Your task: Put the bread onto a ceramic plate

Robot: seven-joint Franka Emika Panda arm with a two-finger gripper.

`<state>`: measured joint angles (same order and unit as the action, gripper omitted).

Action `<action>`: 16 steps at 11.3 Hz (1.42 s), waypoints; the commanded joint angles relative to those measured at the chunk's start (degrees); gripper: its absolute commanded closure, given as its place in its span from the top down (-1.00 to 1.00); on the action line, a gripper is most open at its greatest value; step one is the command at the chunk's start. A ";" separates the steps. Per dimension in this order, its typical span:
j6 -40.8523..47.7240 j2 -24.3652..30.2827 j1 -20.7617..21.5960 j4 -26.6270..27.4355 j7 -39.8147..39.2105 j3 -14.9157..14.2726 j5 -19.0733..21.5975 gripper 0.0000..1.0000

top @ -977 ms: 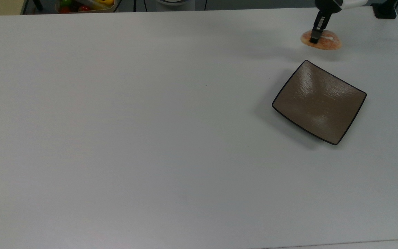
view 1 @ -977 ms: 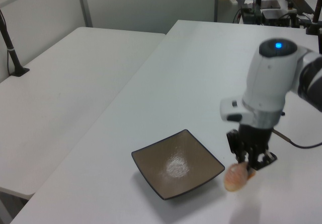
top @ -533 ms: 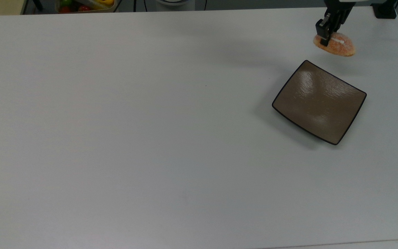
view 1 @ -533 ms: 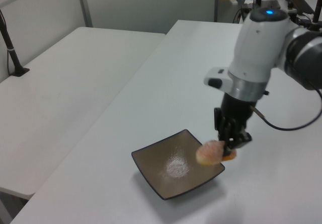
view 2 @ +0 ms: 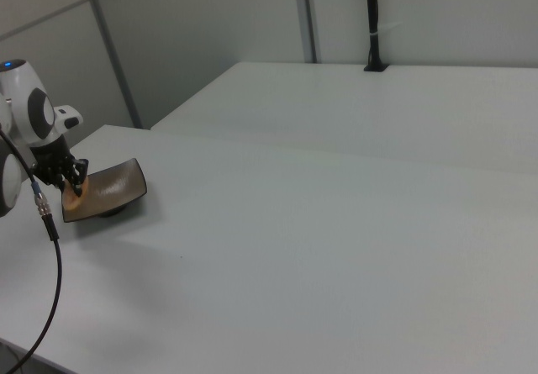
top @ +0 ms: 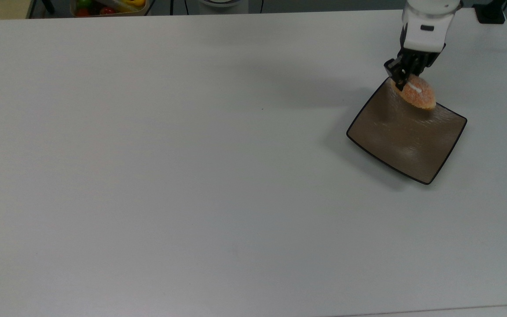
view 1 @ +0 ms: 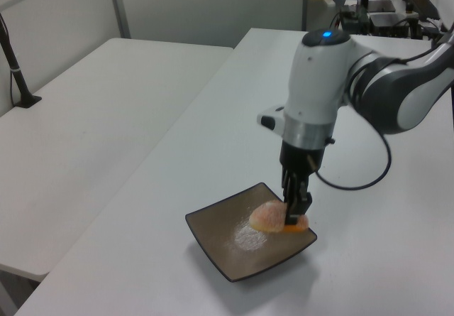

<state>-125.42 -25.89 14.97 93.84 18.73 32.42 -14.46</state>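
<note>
The golden-orange bread [top: 416,93] [view 1: 271,216] [view 2: 72,202] hangs in the air, pinched at one end by my gripper [top: 401,80] [view 1: 295,212], which is opening. It hovers over the far edge of the square brown ceramic plate [top: 405,136] [view 1: 234,255] [view 2: 113,186] in the top view, a little above the plate's surface. The plate lies flat on the white table at the top view's right. The arm's white wrist [top: 425,26] reaches down from the top edge of the top view.
A container of colourful items [top: 108,6] sits beyond the table's far edge at the top view's upper left. A black cable [view 2: 46,248] hangs from the arm. A second white table [view 1: 85,124] adjoins in the left view.
The gripper lifted the bread off the table beyond the plate and carried it towards the plate; it now hovers over the plate's far edge. The plate has stayed put.
</note>
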 commanded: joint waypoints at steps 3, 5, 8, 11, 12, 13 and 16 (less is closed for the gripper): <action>-0.44 -2.94 1.81 -2.43 1.93 -0.86 -2.67 1.00; -0.44 -2.94 1.81 -2.44 1.93 -0.86 -2.67 1.00; 0.00 -2.06 1.20 -2.43 1.84 -0.95 -2.59 1.00; 6.64 3.55 -0.55 -0.68 1.58 -0.95 -1.45 1.00; 10.68 5.66 -0.56 -0.59 1.40 -1.47 -0.66 1.00; 14.72 8.11 -0.30 -0.07 1.40 -3.13 2.04 1.00; 26.24 14.88 1.54 0.73 1.92 -9.81 6.03 1.00</action>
<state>-105.83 -17.34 14.37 91.81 19.57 27.90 -10.76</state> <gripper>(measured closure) 0.000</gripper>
